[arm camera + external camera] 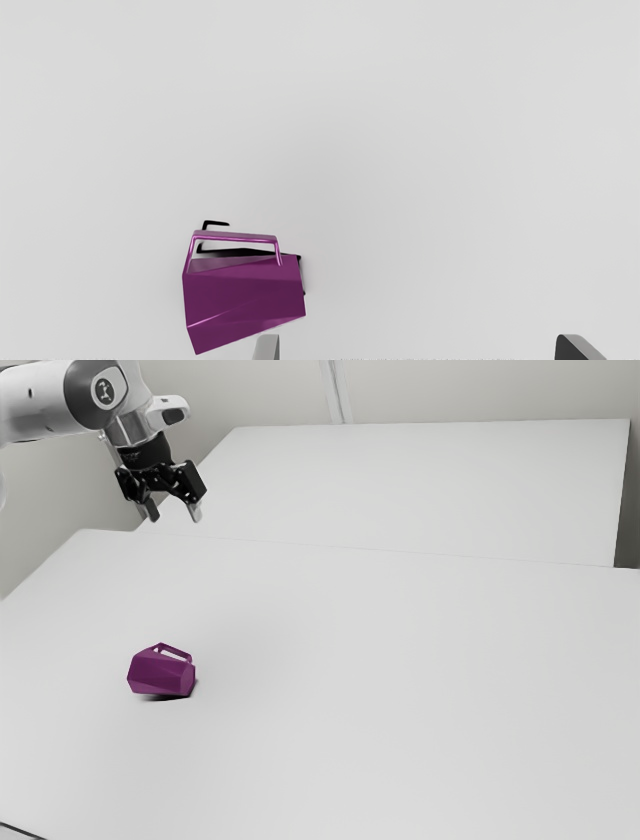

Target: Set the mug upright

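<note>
Mug [161, 672] is lying on its side on the white table [400, 710], toward the exterior view's left, w/ its handle [174, 651] facing up & a bit toward the far side. Its wider end is pointing to the exterior view's left, its narrower end to the right. Can't tell which end is the open mouth, b/c neither interior is showing clearly. Dark shadow [168, 698] is sitting along its underside, on the near side in the exterior view.

Arm [45, 400] is coming in from the exterior view's upper left, & the gripper [174, 517] is hanging in the air w/ fingertips pointing down. In the exterior view it's appearing over the far left part of the scene, farther back than the mug & well apart from it.

Fingers [267, 348] are standing wide apart, w/ nothing clamped btwn them. In the wrist view the mug is lying well below & off toward one finger, mostly outside the span btwn the two, so the gap isn't lining up w/ it. Handle is running lengthwise along the mug's body, on the side away from the fingertips.

Beyond the table's far edge, a 2nd white surface [420, 480] is stretching to the right, & a pale wall [480, 390] w/ a vertical strip [337, 390] is rising behind it.
</note>
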Controlling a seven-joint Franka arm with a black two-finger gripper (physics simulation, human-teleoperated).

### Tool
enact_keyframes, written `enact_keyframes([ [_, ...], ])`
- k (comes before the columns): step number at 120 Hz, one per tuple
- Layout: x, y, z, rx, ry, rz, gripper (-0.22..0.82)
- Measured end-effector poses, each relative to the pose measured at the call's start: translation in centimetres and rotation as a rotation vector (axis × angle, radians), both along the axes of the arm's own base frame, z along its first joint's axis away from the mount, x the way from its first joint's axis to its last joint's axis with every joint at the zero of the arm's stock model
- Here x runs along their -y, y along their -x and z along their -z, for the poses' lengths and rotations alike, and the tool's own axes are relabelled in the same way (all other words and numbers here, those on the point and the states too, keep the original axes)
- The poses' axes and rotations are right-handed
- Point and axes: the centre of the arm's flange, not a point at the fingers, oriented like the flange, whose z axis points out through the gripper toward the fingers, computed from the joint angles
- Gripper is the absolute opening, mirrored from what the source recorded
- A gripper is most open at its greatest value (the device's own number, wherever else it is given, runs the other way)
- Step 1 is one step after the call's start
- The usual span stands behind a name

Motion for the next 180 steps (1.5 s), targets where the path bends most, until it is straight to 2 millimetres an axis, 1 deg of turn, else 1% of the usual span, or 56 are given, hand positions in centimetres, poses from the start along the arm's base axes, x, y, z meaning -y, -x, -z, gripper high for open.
enact_keyframes([
  [35, 0.1, 0.1, 0.2, -0.01, 0.002, 0.001, 0.6],
  [49, 0.4, 0.6, 0.6, -0.023, 0.006, 0.001, 0.6],
  [55, 0.4, 1.0, 0.1, -0.019, 0.016, -0.002, 0.6],
  [62, -0.2, 1.6, -0.6, -0.011, 0.037, -0.011, 0.6],
  [67, -1.0, 2.1, -1.1, -0.005, 0.064, -0.021, 0.6],
  [72, -2.4, 2.5, -1.1, -0.004, 0.102, -0.04, 0.6],
  [88, -9.2, 4.1, 0.3, -0.002, 0.244, -0.125, 0.6],
  [97, -12.4, 4.9, 1.1, 0.007, 0.318, -0.152, 0.6],
  [105, -14.8, 5.7, 3.0, -0.004, 0.389, -0.172, 0.6],
  [118, -19.1, 7.9, 6.8, -0.015, 0.498, -0.223, 0.6],
  [125, -20.7, 8.6, 8.8, -0.017, 0.549, -0.236, 0.6],
  [140, -23.9, 9.5, 14.2, -0.019, 0.659, -0.261, 0.6],
  [155, -25.7, 11.1, 19.1, -0.013, 0.757, -0.278, 0.6],
  [164, -25.8, 11.3, 22.0, -0.006, 0.815, -0.269, 0.6],
  [172, -26.0, 11.7, 24.0, 0.004, 0.851, -0.26, 0.6],
  [180, -25.9, 12.3, 25.3, 0.014, 0.879, -0.244, 0.6],
])
